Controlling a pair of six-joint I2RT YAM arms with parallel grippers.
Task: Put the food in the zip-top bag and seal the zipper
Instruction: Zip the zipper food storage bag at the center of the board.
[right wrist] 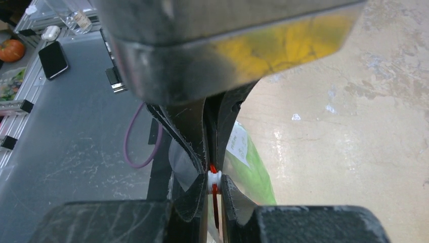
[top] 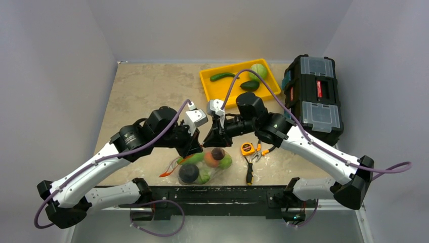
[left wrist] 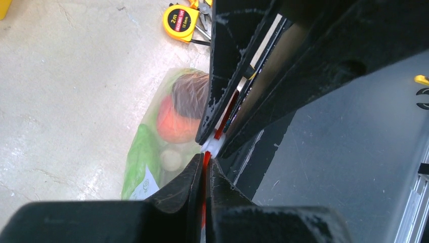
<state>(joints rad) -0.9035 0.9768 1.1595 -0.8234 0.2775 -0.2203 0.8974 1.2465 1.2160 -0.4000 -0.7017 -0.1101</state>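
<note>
Close to the near edge of the counter (top: 141, 96), about midway along it, the two arms meet tip to tip over a clear bag (top: 205, 164). The left gripper (left wrist: 205, 174) is narrowed almost shut, its fingers pinching the orange-red zipper (left wrist: 205, 161) of the bag. Directly facing it and nearly touching it, the right gripper (right wrist: 215, 185) is also narrowed, clamped on the small white slider (right wrist: 214, 179) that rides on the same strip.

The bag spreads out on the counter from the pinched strip. Inside it show an orange piece (left wrist: 172, 121), a dark brown piece (left wrist: 189, 93), a green piece (left wrist: 141, 152) and a dark round piece (top: 188, 173). How much of the zipper is sealed cannot be told.

Just to the right of the bag lie a yellow tape measure (top: 247, 149) and a pair of pliers (top: 249, 169), clear of both grippers.

Toward the far edge sits a yellow tray (top: 210, 86) holding three green pieces, partly crossed by the right arm's cable. At the right edge stands a black toolbox (top: 313, 98).
</note>
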